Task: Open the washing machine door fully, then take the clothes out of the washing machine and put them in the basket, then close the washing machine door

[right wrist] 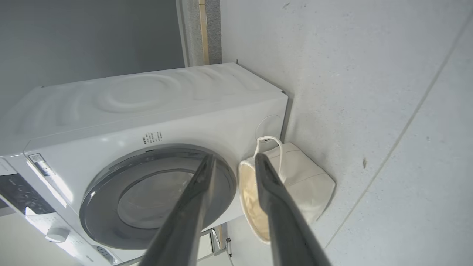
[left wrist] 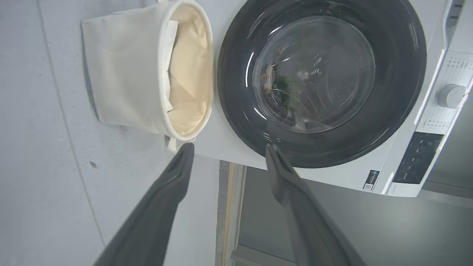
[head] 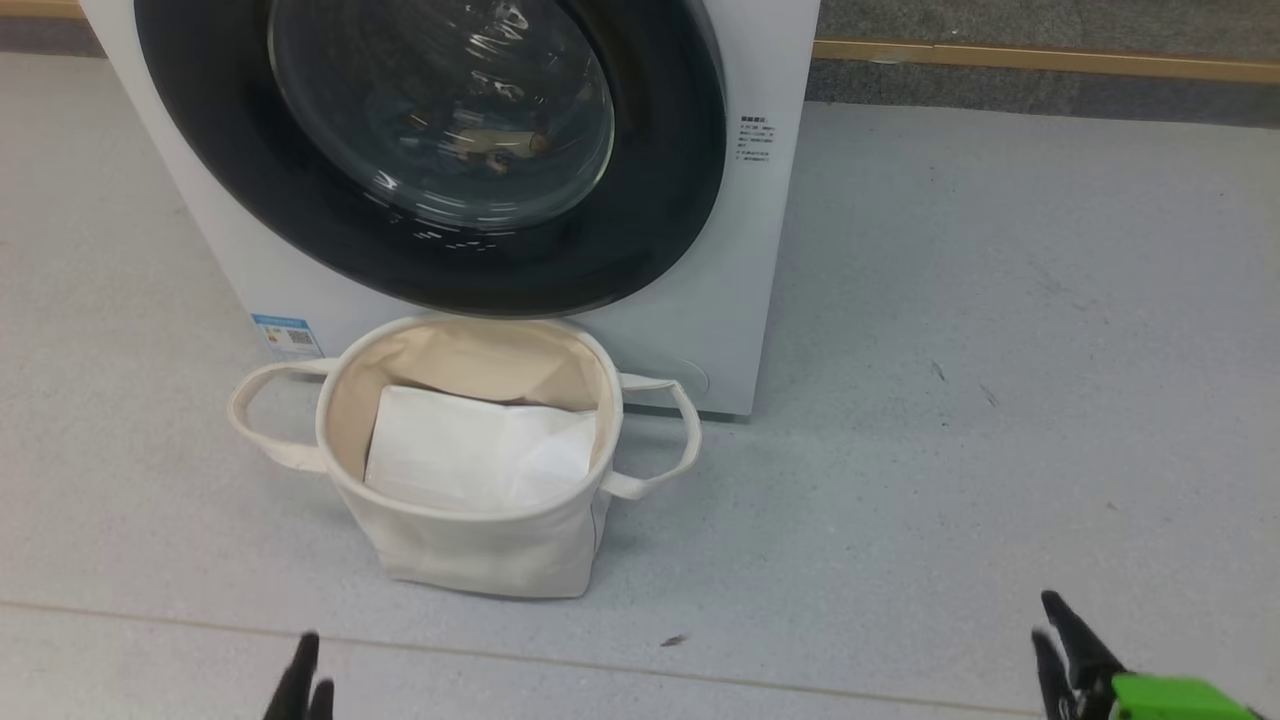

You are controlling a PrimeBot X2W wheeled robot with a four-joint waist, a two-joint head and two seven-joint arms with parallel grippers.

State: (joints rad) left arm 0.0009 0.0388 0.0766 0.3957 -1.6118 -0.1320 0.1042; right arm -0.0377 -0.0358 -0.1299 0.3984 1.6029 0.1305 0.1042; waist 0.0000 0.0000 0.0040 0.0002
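Door: washing machine door [head: 440,130] shut; I'd hook its rim and swing it fully.
Left gripper [left wrist: 230,147]: spread wide, empty.
Right gripper [right wrist: 235,157]: narrower gap, empty.

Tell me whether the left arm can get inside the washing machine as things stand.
Probably not yet: the washing machine door is shut flat against the washing machine, its glass covering the opening. The left gripper, fingers spread, faces the door with nothing between, so opening it first looks feasible.
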